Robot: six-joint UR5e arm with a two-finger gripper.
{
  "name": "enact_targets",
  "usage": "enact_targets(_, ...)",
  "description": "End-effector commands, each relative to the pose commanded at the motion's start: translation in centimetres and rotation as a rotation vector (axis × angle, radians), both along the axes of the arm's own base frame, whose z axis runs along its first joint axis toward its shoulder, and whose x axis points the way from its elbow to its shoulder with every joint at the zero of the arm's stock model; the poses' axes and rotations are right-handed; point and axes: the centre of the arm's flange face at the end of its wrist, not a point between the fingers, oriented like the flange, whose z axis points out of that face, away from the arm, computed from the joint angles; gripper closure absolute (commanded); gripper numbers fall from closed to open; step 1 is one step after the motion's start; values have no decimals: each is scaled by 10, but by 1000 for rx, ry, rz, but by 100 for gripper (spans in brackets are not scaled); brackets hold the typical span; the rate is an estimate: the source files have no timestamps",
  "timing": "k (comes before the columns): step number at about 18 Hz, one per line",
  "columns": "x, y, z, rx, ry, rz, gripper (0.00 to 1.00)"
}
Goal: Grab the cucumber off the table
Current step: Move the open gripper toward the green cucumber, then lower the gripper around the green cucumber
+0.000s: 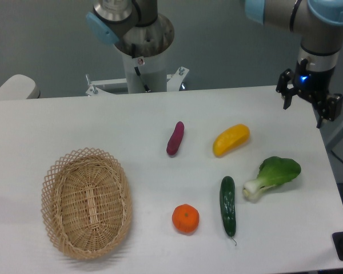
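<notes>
The cucumber (227, 205) is a slim dark green bumpy cylinder lying on the white table (131, 120) at the front right, its thin stem pointing toward the front edge. My gripper (303, 114) hangs at the far right above the table's back right area, well away from the cucumber. Its two black fingers are spread apart and hold nothing.
A purple sweet potato (175, 138) and a yellow vegetable (231, 140) lie behind the cucumber. A light green bok choy (272, 176) lies just to its right, an orange (185, 218) to its left. A wicker basket (87, 201) stands at the front left. The robot base (142, 54) stands behind the table.
</notes>
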Motion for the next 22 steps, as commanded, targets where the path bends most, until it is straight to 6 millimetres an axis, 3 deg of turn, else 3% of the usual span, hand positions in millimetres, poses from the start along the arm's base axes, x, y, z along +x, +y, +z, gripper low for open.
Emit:
enact_targets(4, 3, 9, 1, 3, 0, -3, 0)
enact_targets(9, -1, 17, -20, 1, -33, -11, 0)
enact_targets(13, 3, 30, -29, 75, -93, 132, 0)
enact_targets(17, 21, 68, -43, 108, -163, 325, 0)
enact_targets(22, 49, 115, -69, 96, -229, 433, 0)
